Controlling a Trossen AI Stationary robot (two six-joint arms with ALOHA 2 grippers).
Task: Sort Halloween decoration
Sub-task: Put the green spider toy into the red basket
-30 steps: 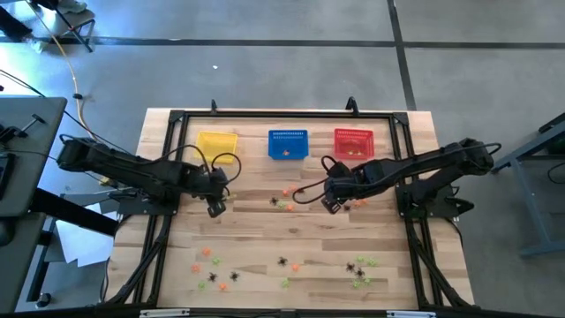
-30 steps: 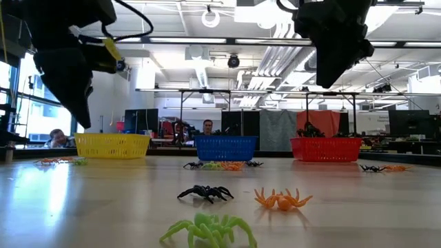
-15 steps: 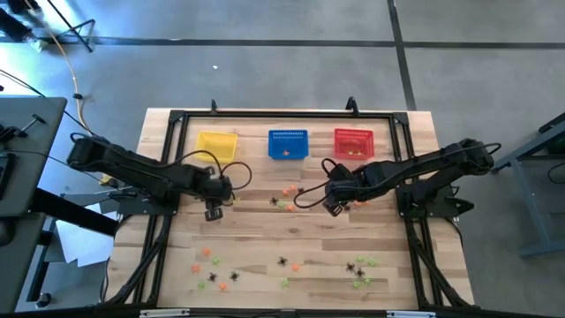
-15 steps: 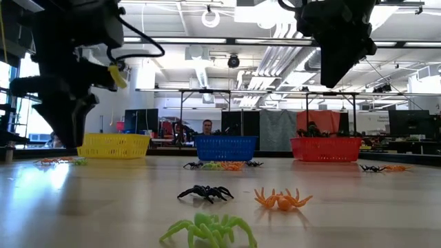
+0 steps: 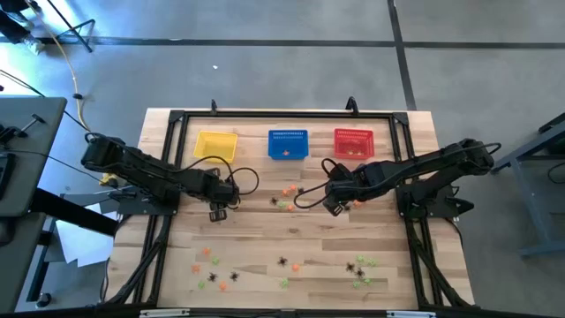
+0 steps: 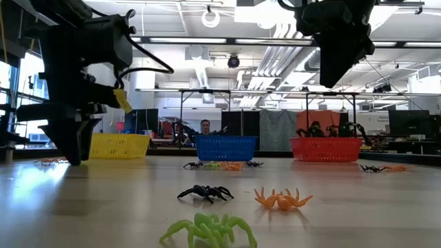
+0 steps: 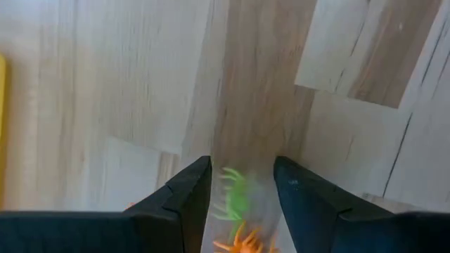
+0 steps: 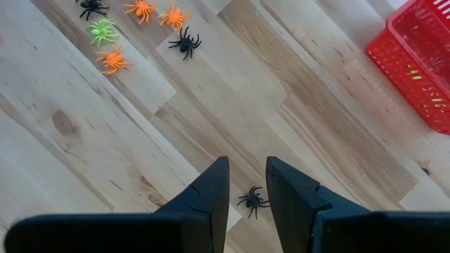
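Left wrist: green spider (image 7: 238,199) blurred btwn pincer fingers (image 7: 184,204).

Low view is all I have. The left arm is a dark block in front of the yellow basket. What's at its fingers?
Observer: The left gripper is open. A green spider and an orange spider show in the gap between its fingers, and neither is pinched.
Operator: Where is it on the table?
Observer: In the high view it sits toward the table's middle from the yellow basket, well apart from it, over bare wood.
Operator: And the right one?
Observer: The right gripper is open too. A black spider lies on the wood in line with its gap, and the red basket stands off to one side.
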